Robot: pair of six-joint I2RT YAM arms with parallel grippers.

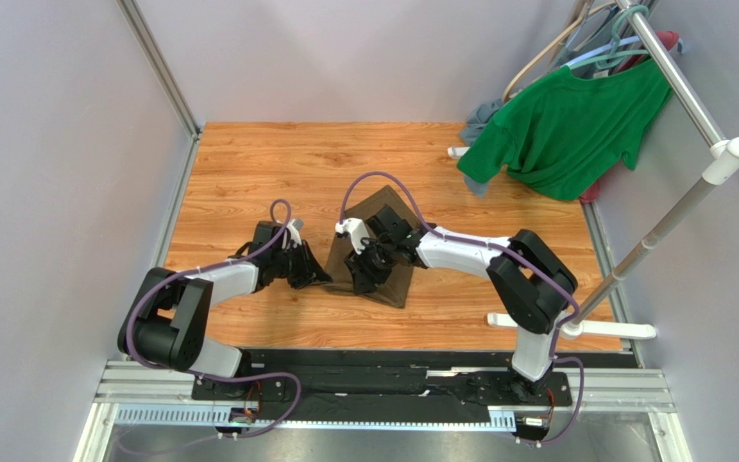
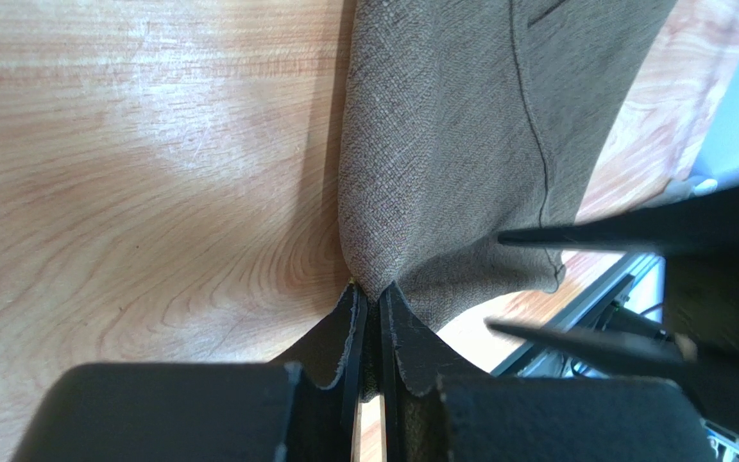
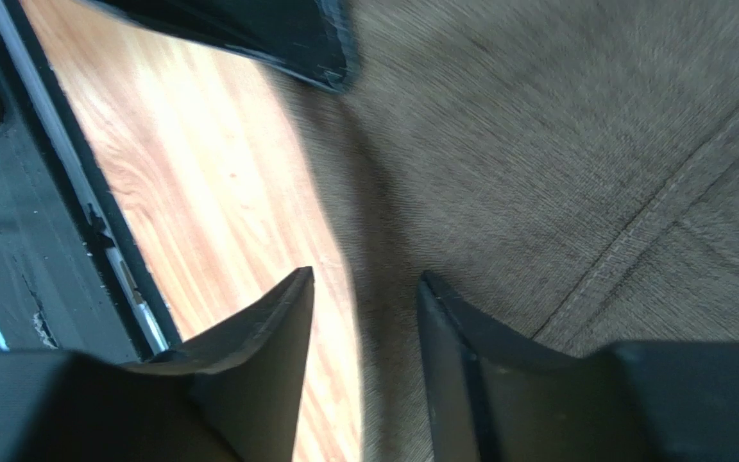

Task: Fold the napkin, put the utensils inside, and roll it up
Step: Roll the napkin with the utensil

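The napkin (image 1: pixel 380 217), a dark olive-brown cloth, lies folded on the wooden table (image 1: pixel 248 164) between my two arms. Its left corner is pinched in my left gripper (image 1: pixel 314 274), which is shut on the fabric (image 2: pixel 441 144) right at the tips (image 2: pixel 371 291). My right gripper (image 1: pixel 366 262) hovers over the napkin's near edge (image 3: pixel 556 144). It is open (image 3: pixel 366 279), with nothing between its fingers, one over bare wood and one over cloth. The right gripper's fingers (image 2: pixel 595 235) also show in the left wrist view. The utensils are out of view.
A bright green T-shirt (image 1: pixel 566 125) hangs on a white rack (image 1: pixel 677 72) at the back right, with a grey-blue garment (image 1: pixel 480 120) behind it. The rack's foot (image 1: pixel 576 328) rests on the table at the right. Grey walls enclose left and back. A metal rail (image 1: pixel 383 390) runs along the near edge.
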